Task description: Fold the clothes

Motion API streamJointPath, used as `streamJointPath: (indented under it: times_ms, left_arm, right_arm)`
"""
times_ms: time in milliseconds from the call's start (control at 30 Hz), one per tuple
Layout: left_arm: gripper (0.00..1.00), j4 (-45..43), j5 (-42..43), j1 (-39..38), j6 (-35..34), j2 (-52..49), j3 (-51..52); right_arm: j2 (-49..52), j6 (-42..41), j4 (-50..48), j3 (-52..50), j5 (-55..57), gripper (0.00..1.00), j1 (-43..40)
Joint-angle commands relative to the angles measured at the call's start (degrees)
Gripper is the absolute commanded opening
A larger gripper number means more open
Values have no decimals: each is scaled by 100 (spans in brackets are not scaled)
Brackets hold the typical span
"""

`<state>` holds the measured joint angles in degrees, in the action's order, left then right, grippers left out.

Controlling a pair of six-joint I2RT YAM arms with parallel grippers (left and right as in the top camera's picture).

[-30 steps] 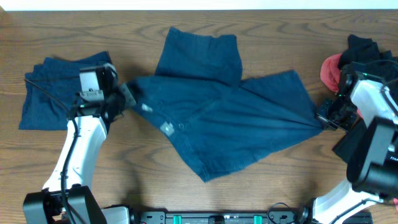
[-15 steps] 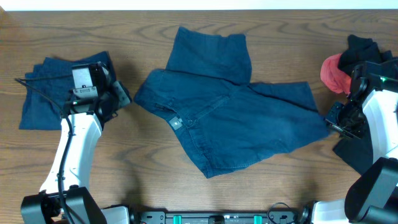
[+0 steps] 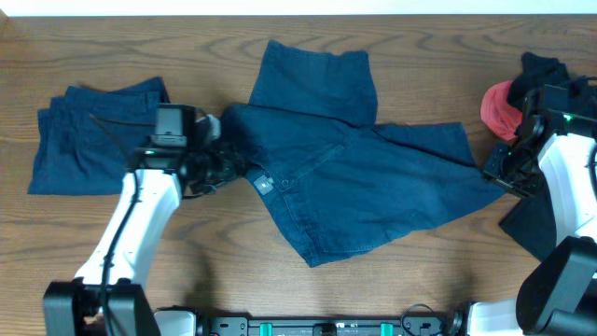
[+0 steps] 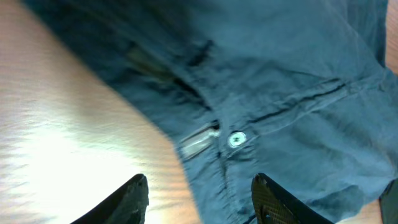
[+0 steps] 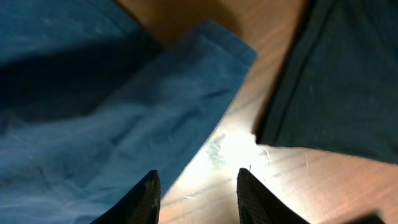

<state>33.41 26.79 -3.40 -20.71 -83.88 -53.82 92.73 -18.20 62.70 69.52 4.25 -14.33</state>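
Note:
Dark navy shorts lie spread across the middle of the table, one leg toward the back and one toward the right. My left gripper hovers open over the waistband's left end. In the left wrist view the left gripper straddles the cloth's edge, with the button just ahead and nothing held. My right gripper is open beside the right leg's hem. In the right wrist view the right gripper stands over bare wood, the hem corner just ahead and slightly to the right.
A folded navy garment lies at the far left. At the right edge sit a coral-red garment and black clothes. Another black piece lies right of my right gripper.
Both grippers have opened and let go of the shorts, which dropped flat. The left arm drew back left, then came right again to the waistband. The right gripper rose.

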Motion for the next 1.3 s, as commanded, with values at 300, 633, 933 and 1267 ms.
streamJointPath:
  times_ms: [300, 633, 933, 1267]
  left_arm:
    - [55, -1060, 17, -1097, -1556, -1071, 271]
    - [49, -1580, 166, -1281, -2140, -2011, 271]
    - [44, -2229, 1279, -1268, -2140, -2022, 264]
    - [44, -2490, 1213, -942, -1945, -2009, 260]
  right_arm:
    - [-63, 133, -74, 9, -66, 40, 166]
    - [-63, 133, -46, 9, -66, 40, 166]
    - [-63, 133, -46, 9, -66, 40, 166]
    - [-63, 136, -44, 9, -63, 40, 166]
